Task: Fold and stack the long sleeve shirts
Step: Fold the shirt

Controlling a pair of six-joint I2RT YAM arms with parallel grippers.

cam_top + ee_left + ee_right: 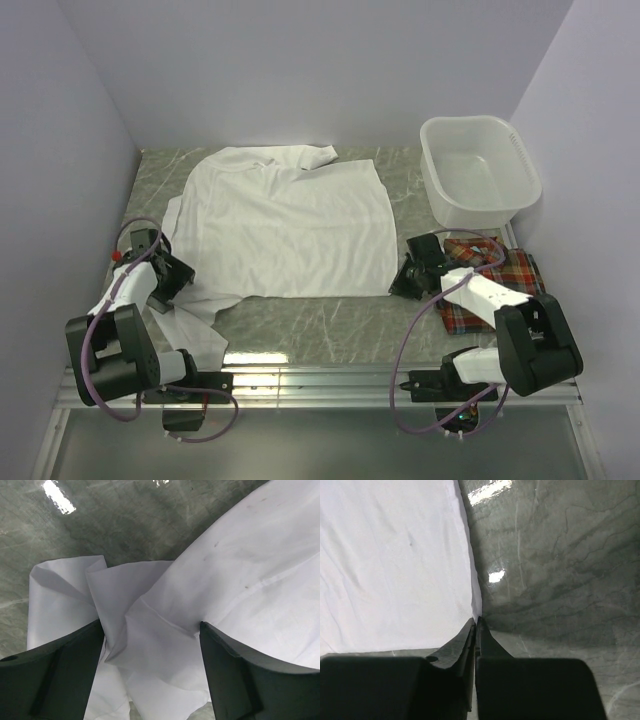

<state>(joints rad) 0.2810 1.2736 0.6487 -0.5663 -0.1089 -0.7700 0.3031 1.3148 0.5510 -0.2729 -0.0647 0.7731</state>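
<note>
Overhead, a grey-green marbled table (330,325) with a white plastic basin (470,120) at its far right. Left of the basin, spread mostly flat: a plain white shirt (290,225), thin, smooth and lightly creased, rumpled at the collar end, with one sleeve bunched into soft folds at the corner farthest from the basin. Just on the near side of the basin: a red, orange and dark plaid shirt (515,275), already a squarish folded pad, partly hidden by the right arm.

Right gripper (476,622), nearer than the basin and a little to its left, at the white shirt's near corner: black fingers pressed tight together, tips right at the hem. Actual hold on the cloth: impossible to tell. Left gripper (150,630), well away from the basin: fingers spread wide, straddling the crumpled sleeve, not clamped.

Likely trouble from here:
- Lifting with only a sliver of hem, or none, and leaving the corner on the table.
- Closing the left side on several sleeve layers at once and dragging a lump into the fold.
- Pulling unevenly and skewing the slippery fabric across the glossy surface.

Little danger to the plaid pad or the rigid, smooth-walled basin, both apart from the white cloth.
</note>
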